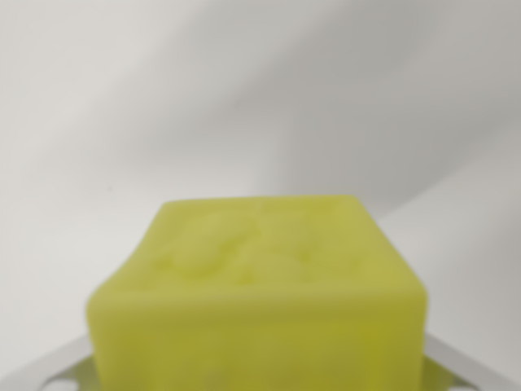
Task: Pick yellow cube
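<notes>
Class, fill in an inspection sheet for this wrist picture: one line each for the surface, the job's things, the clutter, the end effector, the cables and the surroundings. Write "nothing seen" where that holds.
Surface: plain white surface, bare where it shows, soft shadows across it.
Job's things: yellow cube, blurred and close to the camera, filling the lower middle of the wrist view; its top looks uneven.
Clutter: nothing seen.
End effector: pale grey parts at the bottom corners on either side of the cube may belong to it; open or shut cannot be told.
Cables: nothing seen.
Surroundings: only out-of-focus white background.
</notes>
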### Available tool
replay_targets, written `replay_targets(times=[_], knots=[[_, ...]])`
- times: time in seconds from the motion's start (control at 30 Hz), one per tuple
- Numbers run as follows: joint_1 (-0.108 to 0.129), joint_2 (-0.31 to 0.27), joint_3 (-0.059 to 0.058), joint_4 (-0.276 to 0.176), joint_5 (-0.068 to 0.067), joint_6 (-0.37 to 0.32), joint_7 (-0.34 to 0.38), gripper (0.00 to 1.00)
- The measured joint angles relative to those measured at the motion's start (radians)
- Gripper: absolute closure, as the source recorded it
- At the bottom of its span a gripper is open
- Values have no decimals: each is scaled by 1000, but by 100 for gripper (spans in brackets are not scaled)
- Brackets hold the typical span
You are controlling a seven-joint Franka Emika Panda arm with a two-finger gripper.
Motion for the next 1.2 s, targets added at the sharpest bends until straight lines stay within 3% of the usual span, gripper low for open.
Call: replay_targets(times=[1.2], knots=[[1, -263, 0, 4, 6, -268, -4, 100]])
